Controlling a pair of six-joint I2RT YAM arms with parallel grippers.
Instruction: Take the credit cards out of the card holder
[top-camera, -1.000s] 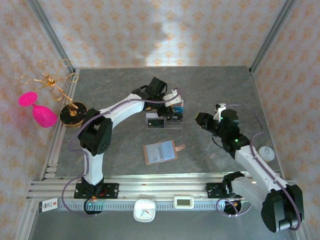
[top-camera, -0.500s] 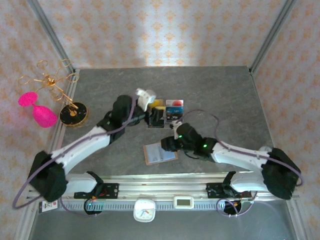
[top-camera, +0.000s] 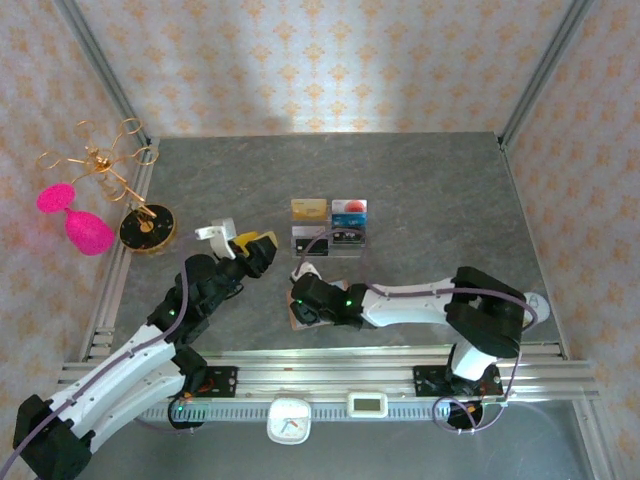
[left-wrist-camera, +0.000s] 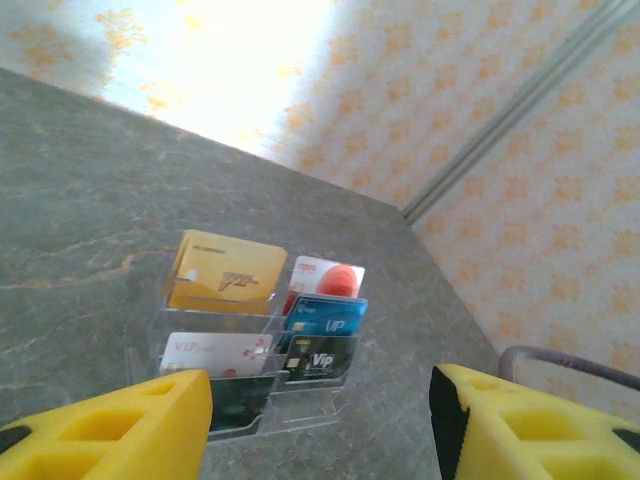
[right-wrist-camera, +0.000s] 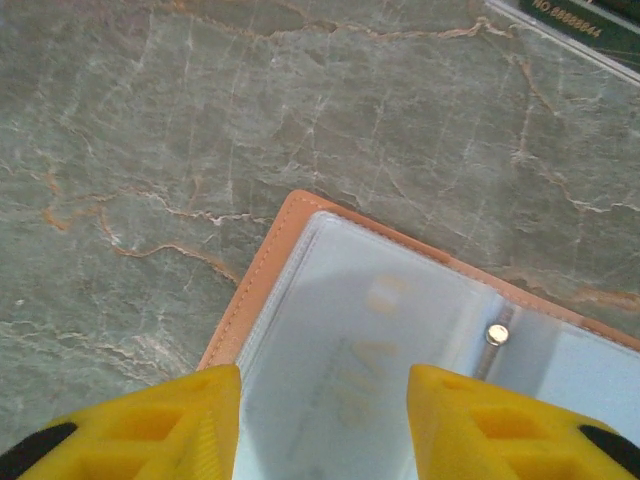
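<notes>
Gold wire stand (top-camera: 100, 165): at the far left edge of the table, with pink pieces hanging from it. A black-and-gold disc (top-camera: 147, 228) sits just beside it.
Left gripper (top-camera: 255, 245): left of centre, pointing toward the clear tiered stand. Its yellow fingers (left-wrist-camera: 110, 430) are spread wide with nothing between them.
Clear tiered stand (top-camera: 330, 228): upright at mid-table, apart from both grippers.
Credit cards (left-wrist-camera: 225, 280): slotted in the stand. Gold and white-red ones are in the back tier, with blue, black and white ones in front.
Card holder (right-wrist-camera: 330, 300): lies open and flat on the table, near the stand on its near side. The tan leather edge shows, a clear sleeve faces up, and faint lettering shows through it.
Right gripper (right-wrist-camera: 322, 420): directly over the open holder's page. Its fingers are parted wide and grip nothing. Whether they touch the sleeve cannot be told.
White round object (top-camera: 535, 305): near the right edge of the table.
</notes>
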